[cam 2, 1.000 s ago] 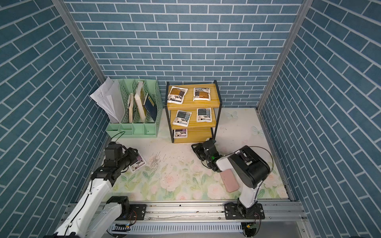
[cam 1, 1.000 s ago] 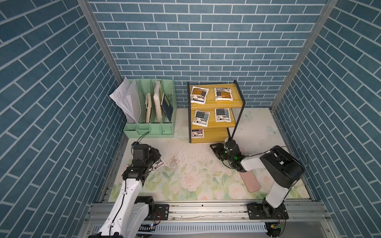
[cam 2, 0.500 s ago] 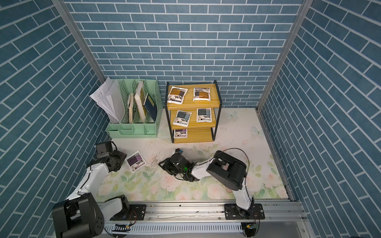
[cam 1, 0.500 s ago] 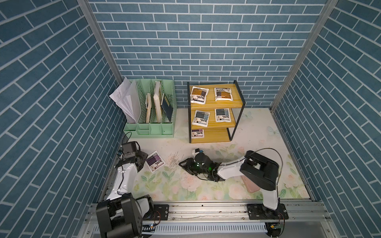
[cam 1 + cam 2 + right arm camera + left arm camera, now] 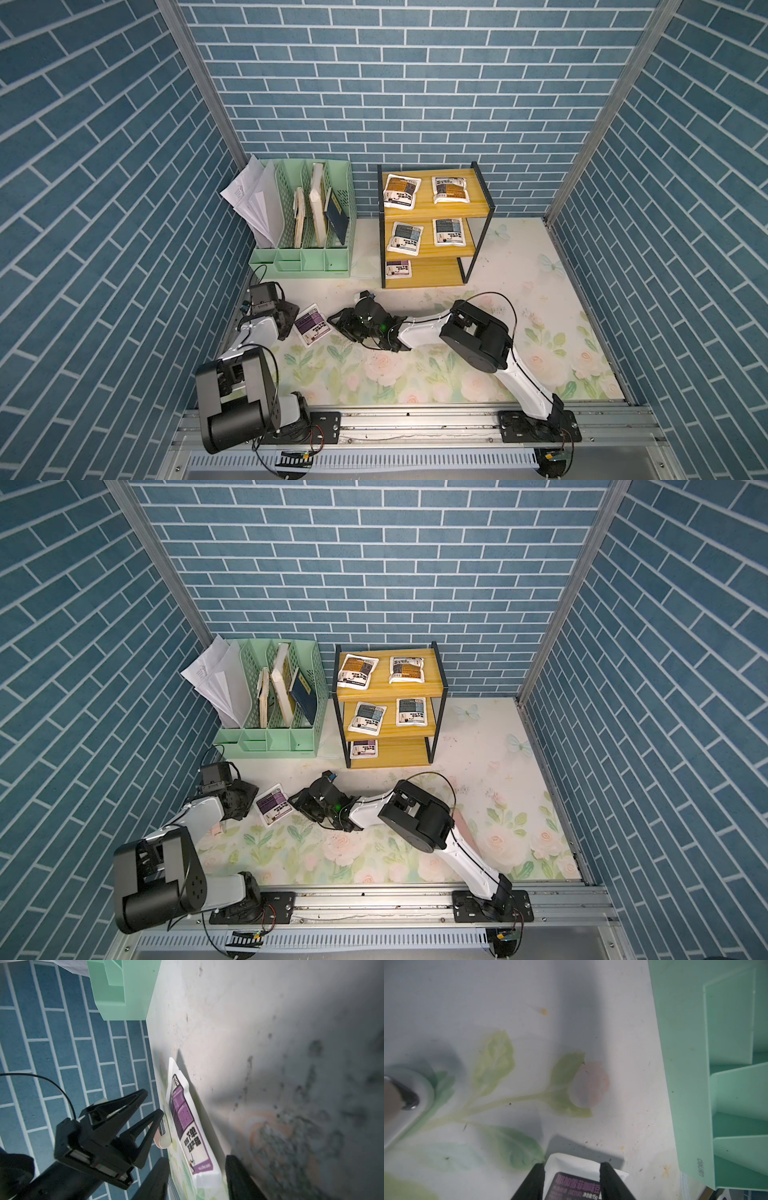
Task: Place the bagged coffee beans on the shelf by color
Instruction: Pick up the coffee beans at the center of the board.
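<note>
Pouch (image 5: 312, 328): est. light, soft, slick; to be pinched at sealed edge. Left end effector (image 5: 153, 1101) & right end effector (image 5: 196, 1158) seen open, empty.

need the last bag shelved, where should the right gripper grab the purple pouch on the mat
Probably the white sealed end of the purple pouch nearest the right gripper, coming in low from that side. The pouch lies flat on the mat, so its face offers no purchase; the thin end seam is what open jaws can slip around.
</note>
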Available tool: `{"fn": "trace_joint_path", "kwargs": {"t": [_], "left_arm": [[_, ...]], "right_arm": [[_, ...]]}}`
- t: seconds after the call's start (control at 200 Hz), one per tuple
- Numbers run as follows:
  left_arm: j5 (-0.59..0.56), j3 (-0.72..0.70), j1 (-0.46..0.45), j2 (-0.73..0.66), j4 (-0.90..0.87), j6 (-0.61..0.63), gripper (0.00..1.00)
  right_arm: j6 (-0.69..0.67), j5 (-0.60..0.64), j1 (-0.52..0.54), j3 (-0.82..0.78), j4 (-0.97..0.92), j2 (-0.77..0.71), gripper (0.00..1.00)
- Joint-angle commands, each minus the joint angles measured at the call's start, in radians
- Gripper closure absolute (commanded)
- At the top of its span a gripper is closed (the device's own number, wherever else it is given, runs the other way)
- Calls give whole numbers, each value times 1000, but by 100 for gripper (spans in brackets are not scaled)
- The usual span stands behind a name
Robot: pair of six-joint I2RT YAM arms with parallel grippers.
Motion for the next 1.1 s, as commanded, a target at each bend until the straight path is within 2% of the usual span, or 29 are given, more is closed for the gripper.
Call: {"fn": "trace_joint_path", "kwargs": {"t": [0.0, 0.16, 0.165, 0.175, 0.185, 0.26, 0.395, 0.575, 0.69, 0.9, 1.015, 1.095], "left_arm": [[-22, -43, 5, 38, 34, -12, 52], [-19, -66, 5, 61, 62, -19, 52], [-20, -66, 5, 61, 63, -19, 52], [-19, -77, 5, 61, 64, -19, 52], [-20, -86, 5, 61, 65, -19, 52], [-20, -97, 5, 55, 69, -18, 52], [-21, -118, 6, 32, 68, -17, 53], [-19, -136, 5, -9, 57, 3, 54], [-8, -131, 5, -33, 48, 16, 55], [12, -23, -45, -125, -42, 146, 60], [15, -41, -45, -166, -50, 156, 62], [30, -66, -45, -135, -20, 155, 63]], "right_arm": [[78, 25, 9, 38, -85, 55, 48], [88, 27, 17, 74, -97, 73, 43], [88, 27, 17, 75, -97, 73, 42], [88, 28, 18, 77, -99, 75, 33], [88, 28, 18, 77, -99, 74, 29], [94, 28, 25, 87, -91, 78, 26], [118, 19, 29, 62, -65, 62, 26], [132, 81, 32, -147, -43, -90, 25], [154, 83, 43, -226, -4, -143, 27], [186, 62, 74, -170, -25, -93, 38], [194, 78, 87, -138, -48, -74, 39], [203, 79, 88, -101, -50, -47, 39]]}}
